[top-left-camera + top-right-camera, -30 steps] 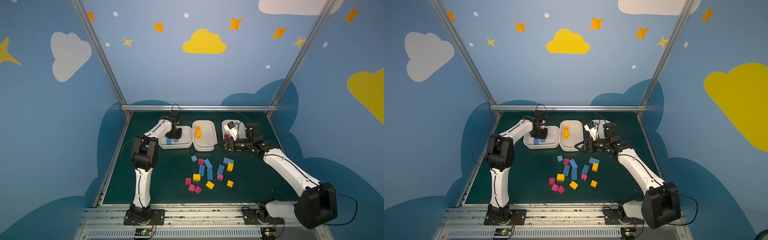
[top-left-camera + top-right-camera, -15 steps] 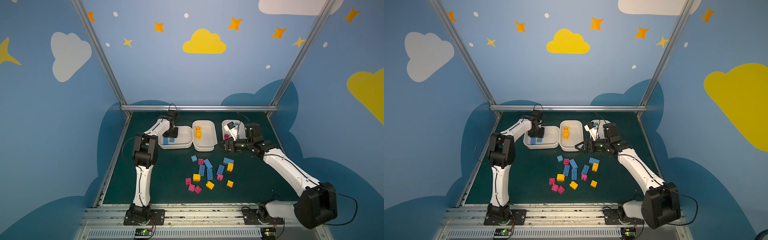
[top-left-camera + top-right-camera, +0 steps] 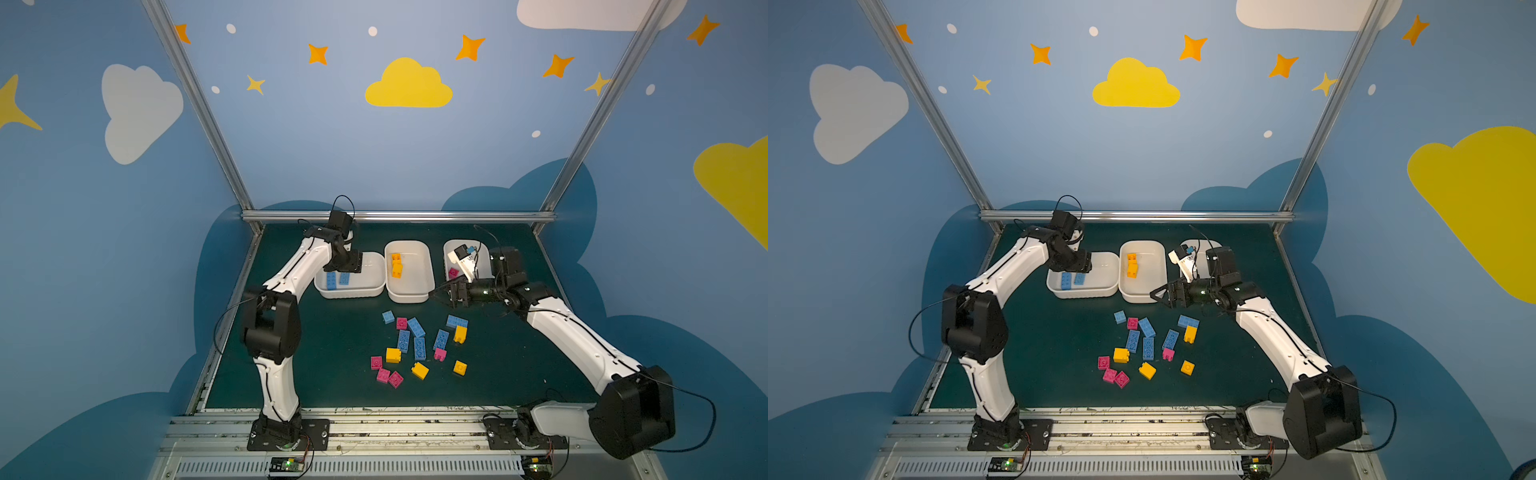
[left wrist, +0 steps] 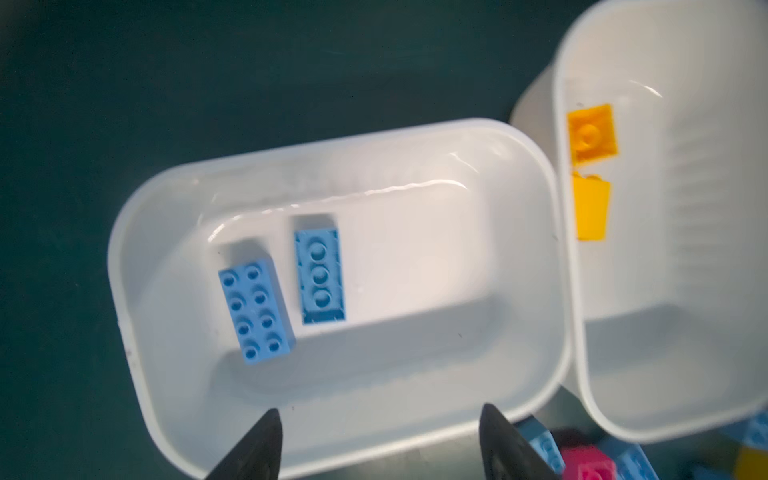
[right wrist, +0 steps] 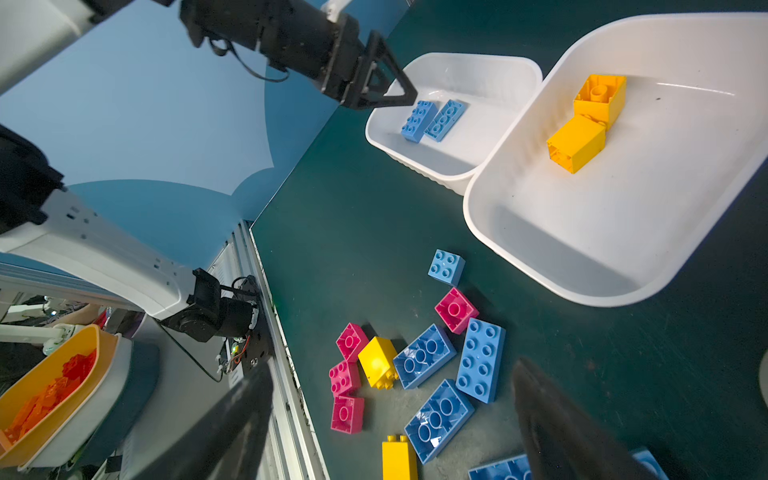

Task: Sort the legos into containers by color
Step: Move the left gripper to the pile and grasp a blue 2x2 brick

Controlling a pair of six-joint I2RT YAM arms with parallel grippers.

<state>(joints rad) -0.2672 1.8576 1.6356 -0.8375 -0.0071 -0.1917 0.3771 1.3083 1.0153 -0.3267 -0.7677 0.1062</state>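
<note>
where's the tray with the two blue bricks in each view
Top view: blue-brick tray, leftmost of three.
Top view: leftmost too.
Left wrist: fills most of the picture.
Right wrist: beyond the yellow-brick tray, at.
Landmark: the yellow-brick tray right beside it, in all views.

Dark green table with three white containers and loose legos.

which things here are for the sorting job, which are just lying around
Job: loose legos, left tray with blue bricks, middle tray with yellow bricks, right tray with a pink brick.
Lying about: yellow bin of orange pieces off the table.
</note>
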